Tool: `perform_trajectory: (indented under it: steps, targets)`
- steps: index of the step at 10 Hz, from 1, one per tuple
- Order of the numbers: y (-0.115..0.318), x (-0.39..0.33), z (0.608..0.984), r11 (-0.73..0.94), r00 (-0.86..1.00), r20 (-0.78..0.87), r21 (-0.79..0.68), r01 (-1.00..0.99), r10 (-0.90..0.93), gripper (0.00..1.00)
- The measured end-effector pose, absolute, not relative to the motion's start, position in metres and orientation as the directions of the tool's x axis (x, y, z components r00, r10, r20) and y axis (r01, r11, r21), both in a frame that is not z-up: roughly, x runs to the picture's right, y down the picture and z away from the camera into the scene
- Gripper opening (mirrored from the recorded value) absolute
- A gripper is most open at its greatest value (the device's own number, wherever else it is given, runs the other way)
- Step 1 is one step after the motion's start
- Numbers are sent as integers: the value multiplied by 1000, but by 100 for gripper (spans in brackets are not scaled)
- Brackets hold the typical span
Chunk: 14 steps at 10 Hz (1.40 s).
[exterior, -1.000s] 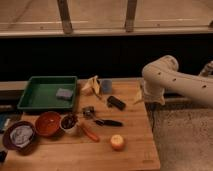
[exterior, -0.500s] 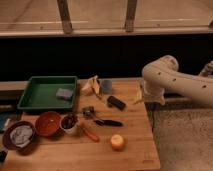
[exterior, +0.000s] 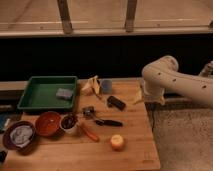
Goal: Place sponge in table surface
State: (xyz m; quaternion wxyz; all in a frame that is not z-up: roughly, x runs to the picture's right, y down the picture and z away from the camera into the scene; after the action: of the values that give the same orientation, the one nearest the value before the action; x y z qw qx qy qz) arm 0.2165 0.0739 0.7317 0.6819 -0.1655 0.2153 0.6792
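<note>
Gripper (exterior: 145,98) by table surface (exterior: 134,146) edge — blurred, arm (exterior: 175,82) cropped right

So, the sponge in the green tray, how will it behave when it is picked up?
The sponge looks small and flat, so probably light and soft; it may squash under the grip. Lying flat in the green tray, it should not roll. The tool is far off, at the right edge of the table.

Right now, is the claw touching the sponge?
Apart. The camera view shows the sponge lying inside the green tray, while the claw hangs at the opposite side of the table surface, a wide gap between them.
</note>
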Motion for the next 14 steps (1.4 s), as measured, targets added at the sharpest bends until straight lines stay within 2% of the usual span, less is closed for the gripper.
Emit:
perform_trajectory:
  steps: [3,5,9,12,14]
  targets:
    - [64,172,734,186,186,-496,-50,-981,848,80]
    - [47,135,741,240,258,-476,-100,-966,841,80]
    - [9,46,751,288,346,-426,-197,-937,836,80]
    - [-9,-32,742,319,419,-370,-302,-898,829,80]
    - [-9,-32,742,321,421,-369,-303,-897,829,80]
